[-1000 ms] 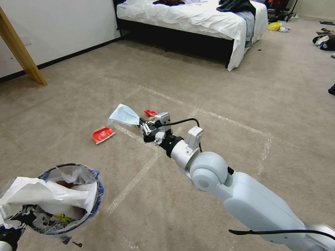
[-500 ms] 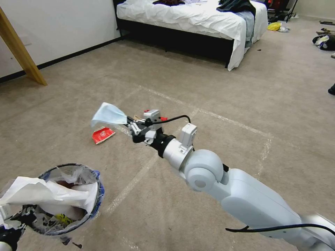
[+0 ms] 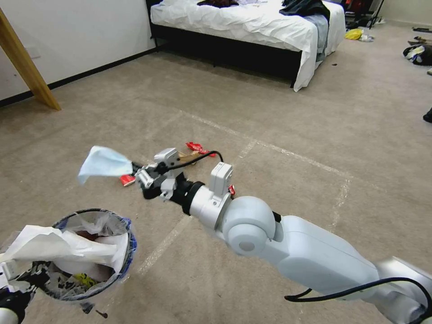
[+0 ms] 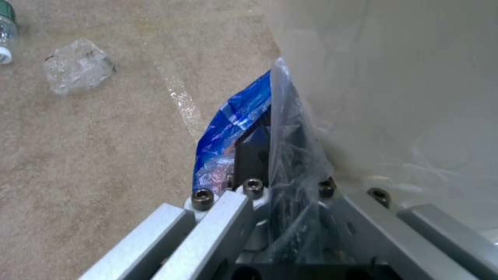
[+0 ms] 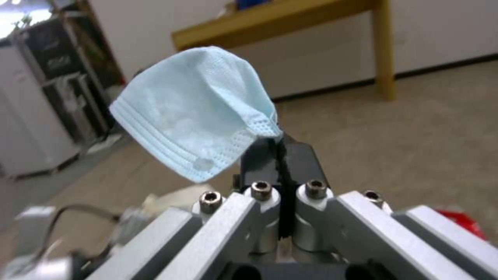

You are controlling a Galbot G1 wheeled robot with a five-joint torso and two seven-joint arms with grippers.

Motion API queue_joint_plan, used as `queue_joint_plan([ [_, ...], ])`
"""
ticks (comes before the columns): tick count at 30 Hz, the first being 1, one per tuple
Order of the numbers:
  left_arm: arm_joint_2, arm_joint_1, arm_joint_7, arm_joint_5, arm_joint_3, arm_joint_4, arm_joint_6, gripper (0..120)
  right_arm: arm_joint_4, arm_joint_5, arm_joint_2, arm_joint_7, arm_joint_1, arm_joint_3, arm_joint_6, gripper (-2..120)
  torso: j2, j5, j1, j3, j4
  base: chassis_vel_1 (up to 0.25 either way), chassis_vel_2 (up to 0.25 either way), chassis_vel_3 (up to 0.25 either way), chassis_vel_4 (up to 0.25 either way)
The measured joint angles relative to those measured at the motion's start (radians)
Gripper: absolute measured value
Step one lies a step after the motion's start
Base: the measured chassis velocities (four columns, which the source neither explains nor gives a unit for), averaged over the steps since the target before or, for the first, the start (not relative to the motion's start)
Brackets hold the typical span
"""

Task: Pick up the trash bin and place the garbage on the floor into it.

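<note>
The mask [image 3: 102,163] hangs in the air, pinched by one corner in the right gripper [image 3: 137,173], up and beside the bin [image 3: 87,252]. The bin, already stuffed with paper [image 3: 54,247], is clamped at its rim by the left gripper [image 4: 270,155]. Let go short, and the light mask may drift onto the floor [image 3: 288,112].

The floor [image 3: 288,117] is beige-grey carpet crossed by shiny tape lines. On it lie a red wrapper [image 3: 198,147], brown paper [image 3: 186,156] just beside it, and a red packet [image 3: 126,179]. The left wrist view shows crumpled clear plastic [image 4: 77,70] near a green-capped bottle [image 4: 5,31].
</note>
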Motion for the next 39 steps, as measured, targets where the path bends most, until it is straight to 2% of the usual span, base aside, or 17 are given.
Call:
queue_joint_plan([
  [8,0.001,-0.006,-0.001,-0.006,-0.003,0.002,0.001,1,0.016,0.030,0.000,0.074,0.069,-0.110,-0.062,0,0.000,0.0000,0.000,0.000,-0.0001,0.000,0.000,0.000,0.000],
  [13,0.001,-0.009,-0.002,-0.014,-0.007,-0.001,0.001,1,0.020,0.036,0.026,0.127,0.085,-0.161,-0.126,0,0.000,0.0000,0.000,0.000,0.0000,0.000,0.000,0.000,0.000],
  [25,0.006,-0.018,-0.005,-0.017,-0.007,0.003,0.002,1,-0.026,0.027,0.060,0.138,0.122,-0.215,-0.162,0,0.000,0.0000,0.000,0.000,0.0000,0.000,0.000,0.000,0.000],
  [39,0.015,-0.040,-0.006,-0.021,-0.005,0.014,0.004,1,-0.092,0.040,0.135,0.163,0.181,-0.293,-0.208,0,0.000,0.0001,0.000,0.000,0.0001,0.000,0.000,0.000,0.000],
])
